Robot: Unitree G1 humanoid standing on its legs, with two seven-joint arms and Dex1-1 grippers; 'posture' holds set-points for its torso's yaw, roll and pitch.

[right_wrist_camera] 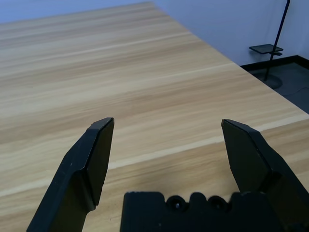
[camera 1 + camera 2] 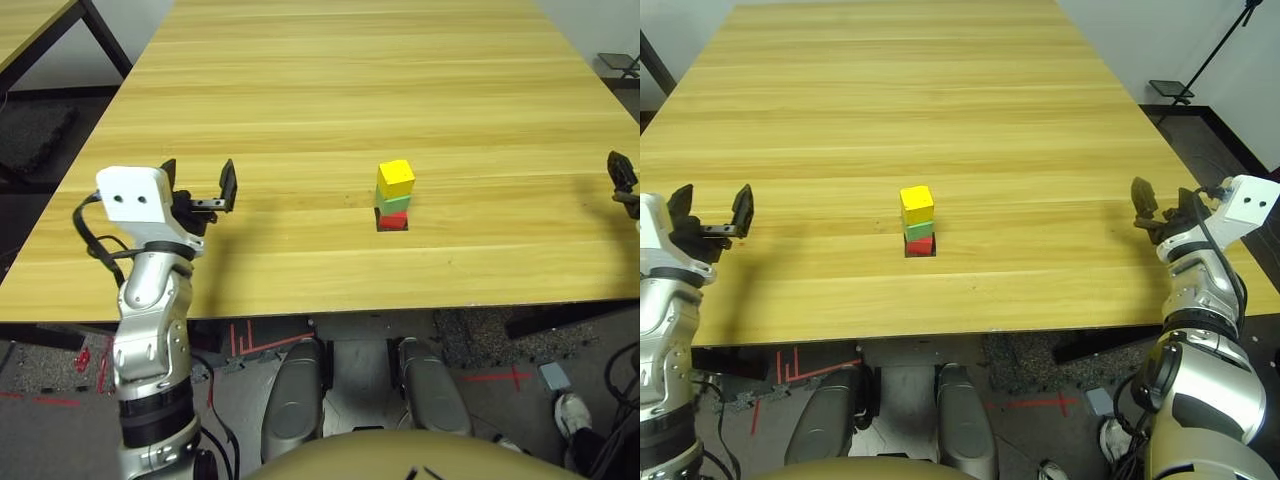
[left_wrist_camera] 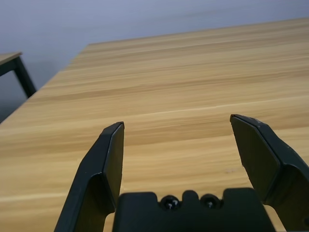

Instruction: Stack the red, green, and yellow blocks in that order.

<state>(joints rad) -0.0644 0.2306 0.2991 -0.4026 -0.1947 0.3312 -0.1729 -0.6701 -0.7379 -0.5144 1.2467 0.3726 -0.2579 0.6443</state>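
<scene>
Left eye view — three stacked cubes, one yellow [image 2: 396, 179], one green [image 2: 392, 204], one red [image 2: 393, 220] — two claws [image 2: 205, 192], both wide open.

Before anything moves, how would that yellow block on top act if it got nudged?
The yellow block looks stiff and flat-sided, so it would probably slide rather than roll. It only rests on the green block, slightly out of line with it, so a firm push might topple it. The red block below could well shift too.

Robotics lab, bare table [image 2: 330, 120], taped floor marks [image 2: 497, 377]
</scene>
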